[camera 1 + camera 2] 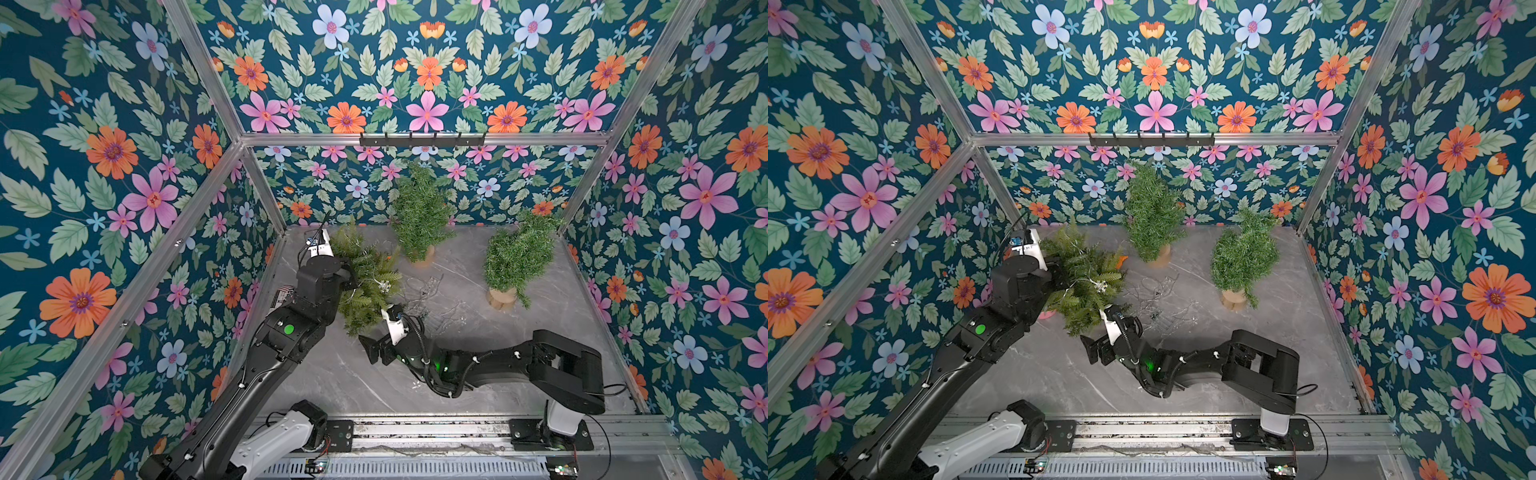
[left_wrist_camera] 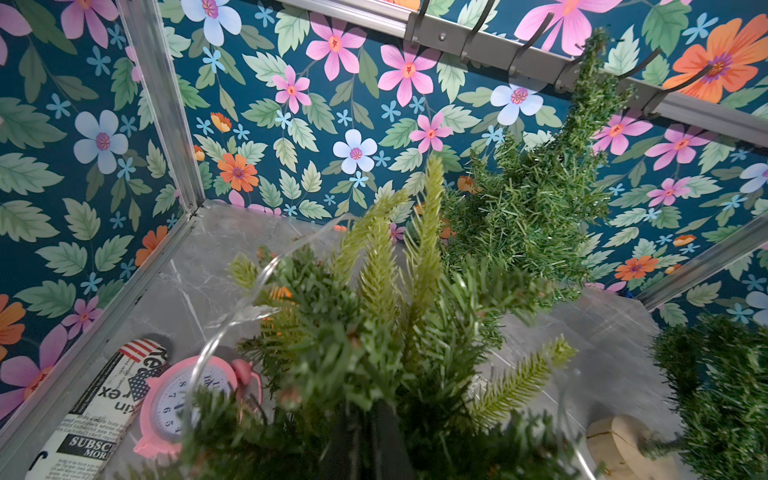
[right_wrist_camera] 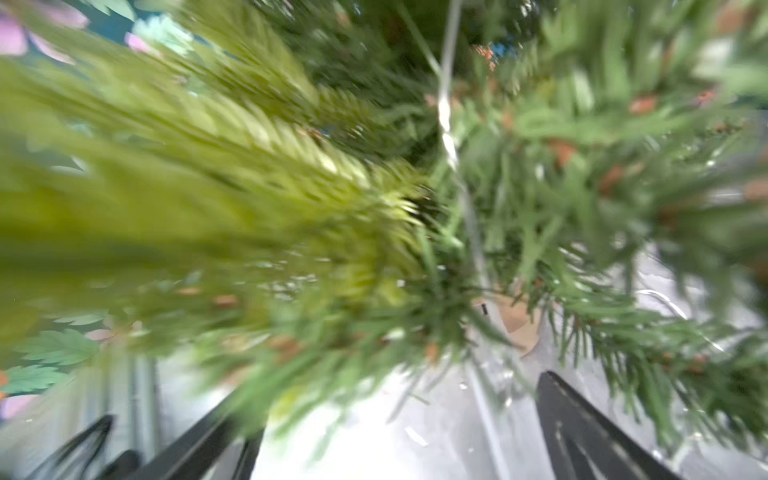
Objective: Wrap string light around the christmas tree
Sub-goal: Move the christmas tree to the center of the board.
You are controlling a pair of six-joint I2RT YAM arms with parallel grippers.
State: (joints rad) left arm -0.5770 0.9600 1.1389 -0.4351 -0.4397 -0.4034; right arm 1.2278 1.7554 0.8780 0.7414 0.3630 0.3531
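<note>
Now mid-wrap: L gripper (image 2: 361,419) clenched inside tree (image 1: 365,282); R gripper (image 3: 395,399) spread wide, light string (image 3: 446,116) btw fingers (image 3: 582,419). Next: pinch it, loop round.

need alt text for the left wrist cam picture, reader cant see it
A light green christmas tree fills the foreground, a clear string light looped over its branches. Beside it on the grey marble table sit a pink alarm clock and a newspaper-print roll; a darker tree stands beyond it, against floral wallpaper.
</note>
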